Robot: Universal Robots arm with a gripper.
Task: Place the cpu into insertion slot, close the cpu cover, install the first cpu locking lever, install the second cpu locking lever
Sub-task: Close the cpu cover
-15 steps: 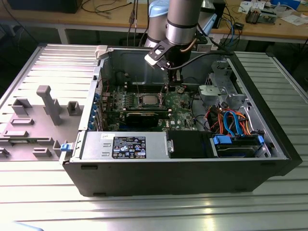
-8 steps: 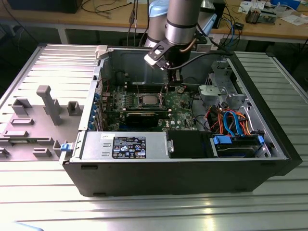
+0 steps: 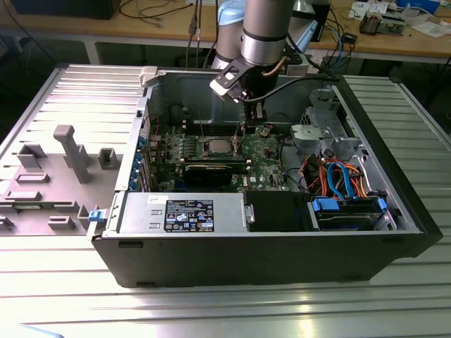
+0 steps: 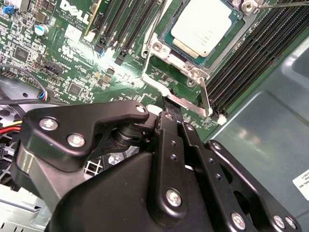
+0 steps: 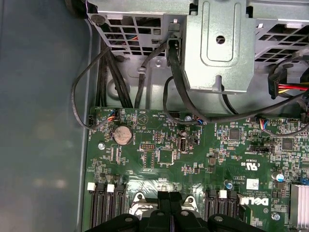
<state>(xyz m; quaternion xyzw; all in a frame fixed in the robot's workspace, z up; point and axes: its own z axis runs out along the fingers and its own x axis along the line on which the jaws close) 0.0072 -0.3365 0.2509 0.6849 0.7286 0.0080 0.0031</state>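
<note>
case: an open computer case [image 3: 130, 211] lies on the table [image 3: 211, 310], its green board [image 3: 264, 149] bare.
cpu: the cpu [image 4: 205, 25] sits flat in the slot [image 4: 193, 73]; placing looks done.
cover: the cover [image 4: 168, 35] appears open beside it.
gripper: the gripper [image 5: 170, 197] is low at the slot's edge, its fingers [image 5: 163, 202] narrow and pressed together.
lever: for the wire lever [image 4: 205, 96], i cannot tell if it is latched.
</note>
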